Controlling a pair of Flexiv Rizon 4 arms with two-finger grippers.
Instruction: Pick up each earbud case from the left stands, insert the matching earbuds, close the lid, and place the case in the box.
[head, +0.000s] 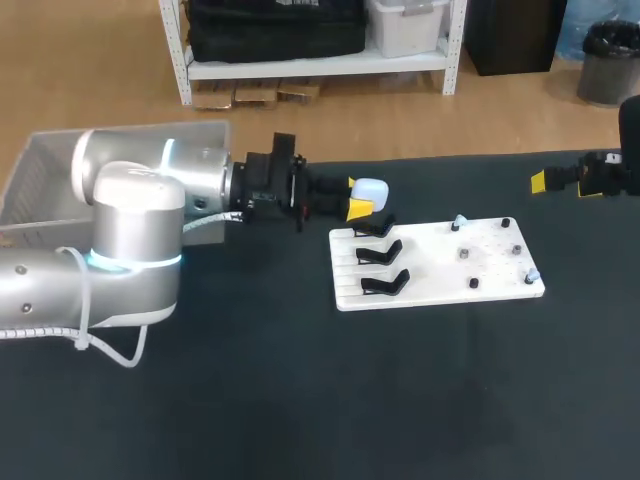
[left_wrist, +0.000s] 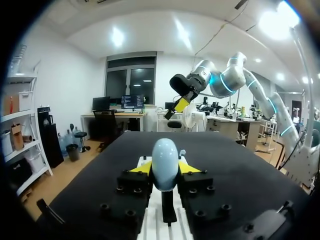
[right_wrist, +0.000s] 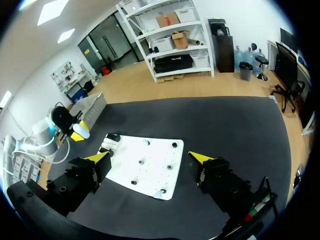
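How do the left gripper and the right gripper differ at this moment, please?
The left gripper is shut on the pale blue earbud case; the right gripper is open and empty, its fingers wide apart. The left gripper is at the end of the white board that has the black stands; the right gripper hangs well off past the opposite end. Both have yellow tips.

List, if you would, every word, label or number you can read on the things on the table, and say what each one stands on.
None can be read.
The earbud case in the left gripper looks plain.
The white stand board shows no print.
No label shows on the box.
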